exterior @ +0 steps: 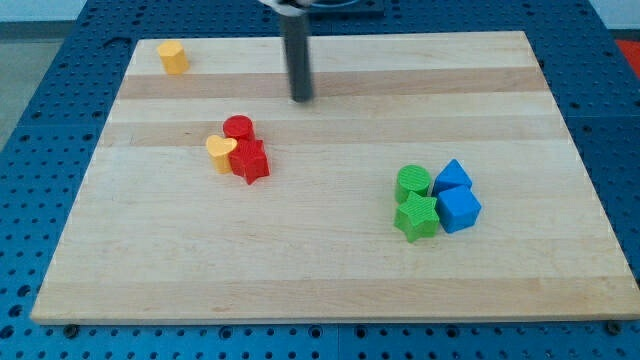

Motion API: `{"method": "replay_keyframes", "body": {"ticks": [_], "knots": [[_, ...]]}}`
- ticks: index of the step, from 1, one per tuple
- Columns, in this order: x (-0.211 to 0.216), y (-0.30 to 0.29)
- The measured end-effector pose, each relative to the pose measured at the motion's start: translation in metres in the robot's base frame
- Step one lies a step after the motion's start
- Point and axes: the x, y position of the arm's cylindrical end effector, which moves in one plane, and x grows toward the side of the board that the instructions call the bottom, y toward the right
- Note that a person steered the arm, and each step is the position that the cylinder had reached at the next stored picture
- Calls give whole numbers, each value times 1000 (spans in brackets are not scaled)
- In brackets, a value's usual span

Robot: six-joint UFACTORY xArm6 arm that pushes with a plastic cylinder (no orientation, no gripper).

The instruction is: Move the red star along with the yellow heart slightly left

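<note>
Board contents, listed from the view's left to the view's right.

Wooden board (330,270): pale, lying on a blue perforated table (40,100).

Yellow block (172,57): alone near the board's top left corner, well apart from all else; its exact shape is hard to make out.

Yellow heart (221,153): left of the board's middle, touching the red star on its right side.

Red cylinder (238,129): just above the heart and star, touching both or nearly so.

Red star (250,161): right of the yellow heart and below the red cylinder, forming a tight cluster of three with them.

My tip (302,98): lower end of the dark rod, resting on the board up and to the right of the red cluster, near but apart from it, touching no block. No claw is fitted, so nothing is held or clamped.

Green cylinder (413,182): right of centre, directly above the green star.

Green star (417,217): below the green cylinder, beside the blue cube.

Blue triangular block (453,176): just right of the green cylinder.

Blue cube (460,210): below the triangular block, rightmost of the four.
</note>
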Motion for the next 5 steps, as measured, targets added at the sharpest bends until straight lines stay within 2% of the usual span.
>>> {"method": "replay_keyframes", "body": {"ticks": [1, 2, 3, 4, 5], "knots": [[54, 37], [108, 33], [134, 6], [131, -29], [104, -61]]}}
